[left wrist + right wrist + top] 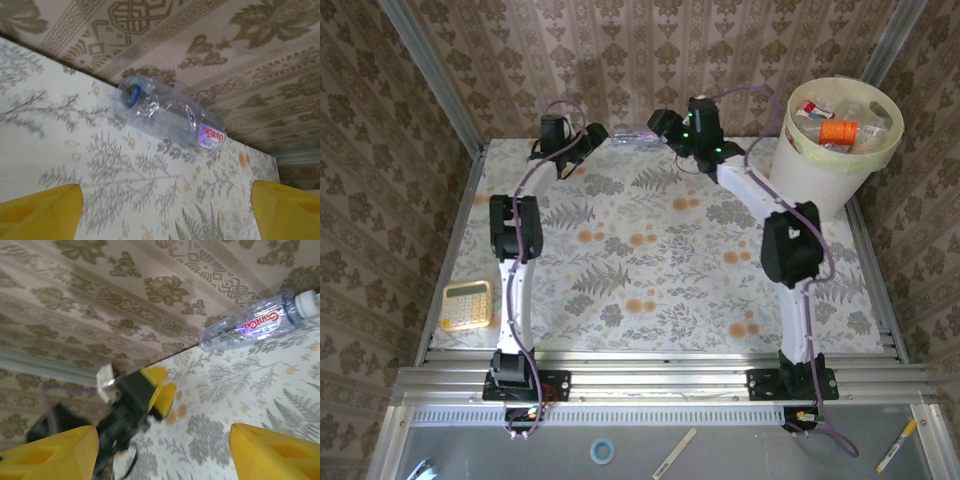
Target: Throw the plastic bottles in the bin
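A crushed clear plastic bottle (638, 135) with a purple label lies on its side at the table's far edge, against the wall. My left gripper (594, 136) is just left of it and my right gripper (666, 123) just right of it. In the left wrist view the bottle (170, 112) lies ahead of my open left gripper (165, 215), whose yellow fingers (45, 212) hold nothing. The right gripper (162, 455) is open and empty too, with the bottle (252, 325) up to the right. The bin (790, 165) at the far right holds several bottles (838, 131).
The wallpapered wall rises directly behind the bottle. From the right wrist, the left gripper (162, 390) shows close ahead over the table. A yellow calculator (467, 303) lies near the front left edge. The bin stands right beside the right arm's elbow (790, 245).
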`<state>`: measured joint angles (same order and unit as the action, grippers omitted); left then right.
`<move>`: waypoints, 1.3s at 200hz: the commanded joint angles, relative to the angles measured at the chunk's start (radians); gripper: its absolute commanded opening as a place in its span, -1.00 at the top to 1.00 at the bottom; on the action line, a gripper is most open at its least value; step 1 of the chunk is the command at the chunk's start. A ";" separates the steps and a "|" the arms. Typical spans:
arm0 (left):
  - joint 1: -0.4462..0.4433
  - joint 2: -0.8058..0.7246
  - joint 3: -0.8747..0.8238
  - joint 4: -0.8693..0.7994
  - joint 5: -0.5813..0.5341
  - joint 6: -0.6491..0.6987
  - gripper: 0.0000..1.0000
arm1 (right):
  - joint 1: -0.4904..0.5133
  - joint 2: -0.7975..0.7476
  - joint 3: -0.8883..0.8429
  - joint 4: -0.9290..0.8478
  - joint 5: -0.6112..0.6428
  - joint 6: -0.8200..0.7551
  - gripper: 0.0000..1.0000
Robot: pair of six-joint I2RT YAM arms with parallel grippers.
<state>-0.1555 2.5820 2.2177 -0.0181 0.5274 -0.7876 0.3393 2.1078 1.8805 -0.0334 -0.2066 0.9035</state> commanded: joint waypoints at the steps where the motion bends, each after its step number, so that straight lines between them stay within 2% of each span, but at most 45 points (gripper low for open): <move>1: -0.025 0.091 0.200 -0.030 0.002 -0.040 -0.72 | -0.019 -0.098 -0.155 -0.058 -0.067 -0.100 -0.44; 28: -0.041 0.217 0.405 -0.107 -0.031 -0.077 -0.72 | -0.064 -0.175 -0.270 -0.053 -0.121 -0.101 -0.45; 71: -0.044 0.264 0.428 -0.095 -0.138 -0.067 -0.72 | -0.101 -0.198 -0.300 -0.057 -0.241 -0.113 -0.45; 99: -0.043 0.285 0.475 -0.153 -0.176 -0.034 -0.72 | -0.135 -0.167 -0.283 -0.048 -0.247 -0.105 -0.46; 134: -0.044 0.350 0.518 -0.085 -0.178 -0.083 -0.74 | -0.155 -0.043 -0.164 -0.001 -0.201 -0.085 -0.47; 173: -0.051 0.398 0.541 0.024 -0.160 -0.143 -0.71 | -0.154 0.158 0.113 -0.071 -0.235 -0.053 -0.46; 219: -0.066 0.443 0.559 0.086 -0.152 -0.186 -0.62 | -0.165 0.227 0.187 -0.104 -0.214 -0.060 -0.45; 260: -0.087 0.446 0.560 0.118 -0.086 -0.160 -0.57 | -0.170 0.285 0.259 -0.153 -0.237 -0.077 -0.44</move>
<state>-0.2161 2.9967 2.7449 0.0631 0.3786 -0.9470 0.1780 2.3558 2.0796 -0.1436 -0.4206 0.8394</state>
